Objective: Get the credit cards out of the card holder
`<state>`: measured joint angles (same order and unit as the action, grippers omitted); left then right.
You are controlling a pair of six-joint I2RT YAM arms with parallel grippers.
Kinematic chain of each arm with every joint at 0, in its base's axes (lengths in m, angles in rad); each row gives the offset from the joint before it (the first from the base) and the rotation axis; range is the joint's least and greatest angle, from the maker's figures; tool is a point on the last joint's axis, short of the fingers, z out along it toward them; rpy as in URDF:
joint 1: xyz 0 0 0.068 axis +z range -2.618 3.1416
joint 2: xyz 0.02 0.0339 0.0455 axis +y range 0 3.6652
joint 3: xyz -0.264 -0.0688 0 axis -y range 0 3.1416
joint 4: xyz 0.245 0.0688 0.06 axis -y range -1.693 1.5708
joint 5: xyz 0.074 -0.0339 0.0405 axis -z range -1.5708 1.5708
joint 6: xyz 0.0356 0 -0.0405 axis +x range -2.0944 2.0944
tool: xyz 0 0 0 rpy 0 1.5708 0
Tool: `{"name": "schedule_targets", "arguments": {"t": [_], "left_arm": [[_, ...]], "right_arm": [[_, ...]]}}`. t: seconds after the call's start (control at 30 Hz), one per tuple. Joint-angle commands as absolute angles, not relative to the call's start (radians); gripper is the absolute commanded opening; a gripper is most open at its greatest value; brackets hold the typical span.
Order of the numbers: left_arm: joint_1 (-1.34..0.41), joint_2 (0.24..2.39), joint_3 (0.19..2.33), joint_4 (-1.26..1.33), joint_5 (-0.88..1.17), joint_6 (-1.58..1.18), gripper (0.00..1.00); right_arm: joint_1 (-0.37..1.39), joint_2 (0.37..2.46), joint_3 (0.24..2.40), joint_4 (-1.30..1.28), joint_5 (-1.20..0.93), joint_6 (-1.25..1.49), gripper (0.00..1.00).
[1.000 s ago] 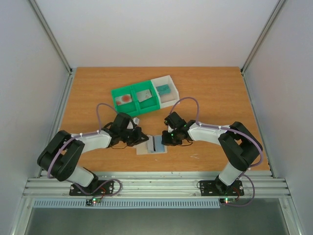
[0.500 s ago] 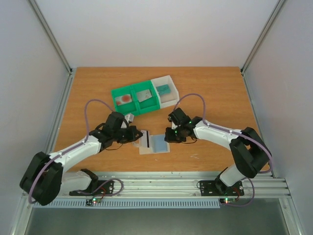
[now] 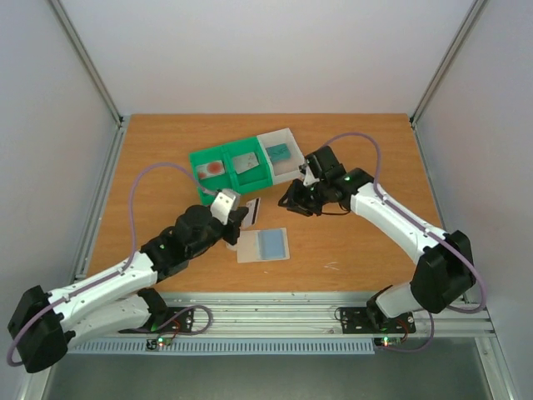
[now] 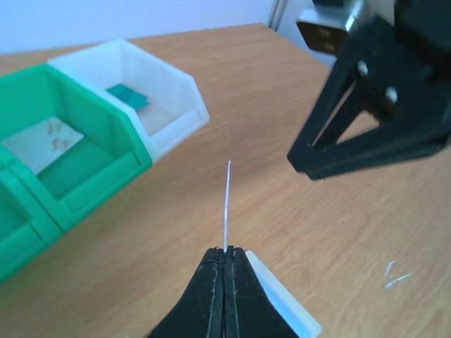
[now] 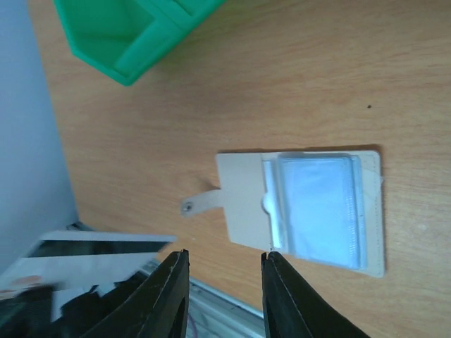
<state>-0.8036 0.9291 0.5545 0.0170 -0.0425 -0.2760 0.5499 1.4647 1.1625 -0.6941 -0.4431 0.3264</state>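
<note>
The beige card holder (image 3: 250,247) lies flat on the table with a blue card (image 3: 272,243) in it. It shows in the right wrist view (image 5: 243,204) with its tab (image 5: 201,204) and the blue card (image 5: 320,208). My left gripper (image 3: 241,218) is shut on a white-grey card with a dark stripe (image 3: 252,208) and holds it above the table behind the holder; it is edge-on in the left wrist view (image 4: 227,204). My right gripper (image 3: 291,198) is open and empty, raised behind the holder (image 5: 224,255).
A green two-compartment tray (image 3: 200,157) holds a red-circle card (image 3: 213,167) and a grey card (image 3: 246,162). A white tray (image 3: 288,135) beside it holds a teal card (image 3: 281,152). Both stand behind the grippers.
My left gripper has drawn the striped card out of the holder and lifted it away. My right gripper has left the holder, risen and moved toward the back.
</note>
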Motion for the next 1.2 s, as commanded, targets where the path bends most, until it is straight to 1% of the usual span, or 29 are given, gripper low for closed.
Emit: {"name": "schedule_targets", "arguments": {"t": [0.0, 0.13, 0.37, 0.63, 0.8, 0.93, 1.07, 1.17], "left_arm": [[-0.887, 0.942, 0.519, 0.196, -0.22, -0.006, 0.0], [-0.942, 0.956, 0.5, 0.275, -0.278, 0.143, 0.0], [-0.98, 0.991, 0.495, 0.384, -0.283, 0.313, 0.0], [-0.995, 1.042, 0.505, 0.407, -0.284, 0.357, 0.0], [-0.996, 1.068, 0.508, 0.418, -0.28, 0.363, 0.0], [-0.996, 1.072, 0.508, 0.419, -0.298, 0.361, 0.0], [-0.996, 1.065, 0.505, 0.419, -0.299, 0.359, 0.0], [-0.996, 1.062, 0.499, 0.425, -0.302, 0.364, 0.0]], "right_arm": [[0.549, 1.396, 1.224, -0.787, -0.476, 0.401, 0.3], [0.549, 1.372, 1.263, -0.776, -0.528, 0.458, 0.38], [0.573, 1.384, 1.315, -0.802, -0.559, 0.55, 0.39], [0.599, 1.379, 1.327, -0.756, -0.566, 0.627, 0.39], [0.634, 1.411, 1.343, -0.791, -0.517, 0.632, 0.38], [0.65, 1.436, 1.352, -0.786, -0.523, 0.644, 0.38], [0.665, 1.46, 1.335, -0.709, -0.571, 0.658, 0.33], [0.68, 1.475, 1.344, -0.721, -0.558, 0.655, 0.3]]}}
